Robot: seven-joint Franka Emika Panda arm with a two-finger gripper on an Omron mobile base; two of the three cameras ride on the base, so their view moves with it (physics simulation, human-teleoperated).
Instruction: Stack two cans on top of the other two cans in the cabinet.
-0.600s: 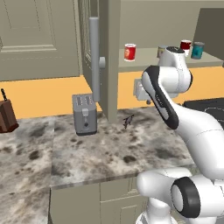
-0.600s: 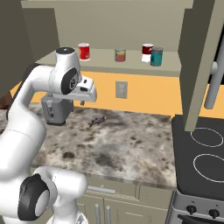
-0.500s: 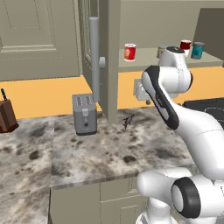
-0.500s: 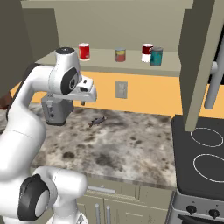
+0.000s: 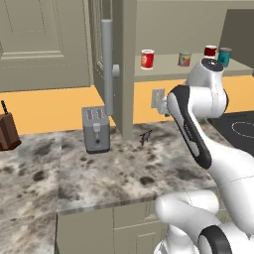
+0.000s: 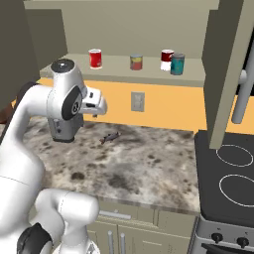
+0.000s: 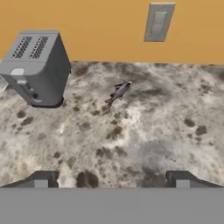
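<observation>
1. Left base cam: cabinet shelf (image 5: 163, 73) has four cans in a row, all standing on the shelf, none stacked. Red can (image 5: 147, 59) is far left, brownish can (image 5: 184, 59) mid, then the dark-red/white can (image 5: 210, 51) w/ the teal can (image 5: 224, 56) just beside it. Cabinet door (image 5: 124, 59) hangs open, its grey bar handle (image 5: 106, 67) above the toaster (image 5: 95, 129). My arm rises at right, elbow up near the shelf.

2. Right base cam: same row, red can (image 6: 95, 58) well apart from the brownish one (image 6: 136, 62); teal can (image 6: 177, 64) touches or nearly touches the dark-red/white can (image 6: 167, 59). Stove (image 6: 233, 168) on the right.

3. Hand cam: my gripper (image 7: 111, 180) is spread wide, nothing in it, looking down at the marble counter (image 7: 144, 140). Toaster (image 7: 37, 65) upper left, small grey fish (image 7: 117, 92) near the middle, wall outlet (image 7: 158, 21) up top.
</observation>
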